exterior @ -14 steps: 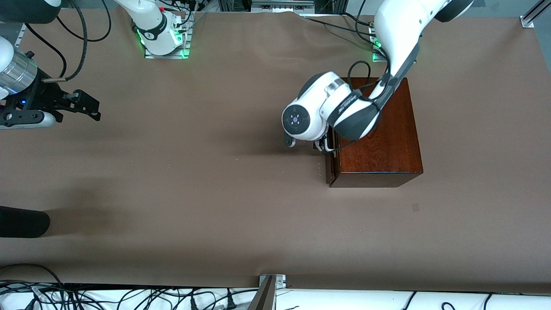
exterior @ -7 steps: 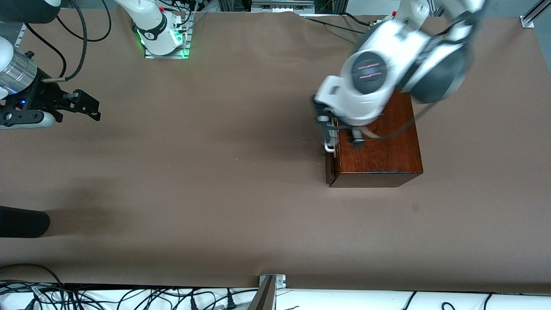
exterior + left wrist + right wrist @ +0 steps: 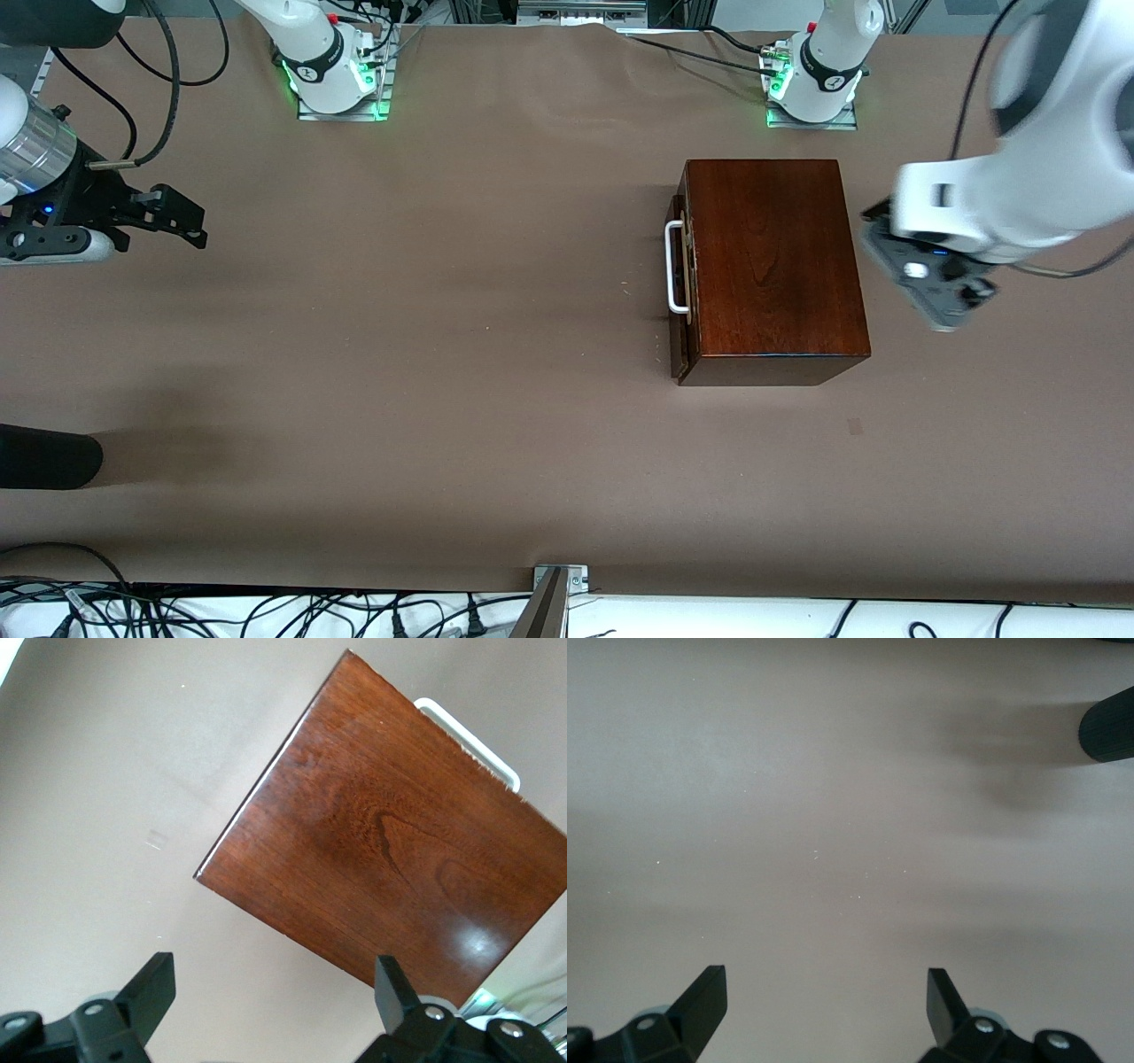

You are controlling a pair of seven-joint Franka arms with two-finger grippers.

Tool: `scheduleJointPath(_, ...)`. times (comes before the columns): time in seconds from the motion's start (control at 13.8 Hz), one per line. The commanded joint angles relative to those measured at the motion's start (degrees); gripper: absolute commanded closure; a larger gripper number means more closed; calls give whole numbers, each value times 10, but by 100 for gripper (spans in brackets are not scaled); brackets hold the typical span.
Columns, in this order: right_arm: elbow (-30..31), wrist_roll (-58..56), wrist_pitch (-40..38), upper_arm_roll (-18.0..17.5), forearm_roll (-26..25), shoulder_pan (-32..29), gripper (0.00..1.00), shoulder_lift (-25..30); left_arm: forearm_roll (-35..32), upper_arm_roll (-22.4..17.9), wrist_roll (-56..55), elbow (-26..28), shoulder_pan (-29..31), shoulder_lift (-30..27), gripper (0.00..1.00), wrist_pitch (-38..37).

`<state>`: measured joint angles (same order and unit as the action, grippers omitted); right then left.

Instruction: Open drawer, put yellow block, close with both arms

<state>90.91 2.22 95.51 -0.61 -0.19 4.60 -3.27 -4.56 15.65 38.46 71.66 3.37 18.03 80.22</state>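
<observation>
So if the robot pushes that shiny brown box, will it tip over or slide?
The box is wide, low and flat on the table, so it would likely slide, not tip. It looks like solid wood, so probably heavy. Its glossy top may be slippery; the white handle looks easier to grab.

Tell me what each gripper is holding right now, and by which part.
Nothing is held. The left gripper is open over the table beside the wooden box; the right gripper is open over bare table, waiting.
</observation>
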Motion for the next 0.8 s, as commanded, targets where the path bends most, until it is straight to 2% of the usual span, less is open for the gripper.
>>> scheduleJointPath(0.0,-1,1,-4,1,7,1,0,5,93,-119,-33,83,-38,-62,0,30)
scheduleJointPath(0.07,-1,1,-4,1,7,1,0,5,99,-152,-53,117,-54,-85,0,49)
scheduleJointPath(0.29,-1,1,-5,1,7,1,0,5,64,-157,-75,179,-61,-149,0,77)
scheduleJointPath(0.43,-1,1,-3,1,7,1,0,5,40,-155,-142,195,-59,-172,0,80)
scheduleJointPath(0.58,-1,1,-4,1,7,1,0,5,39,-153,-278,200,-57,-191,0,82)
scheduleJointPath(0.72,-2,1,-3,1,7,1,0,5,39,-153,-327,207,-55,-207,0,87)
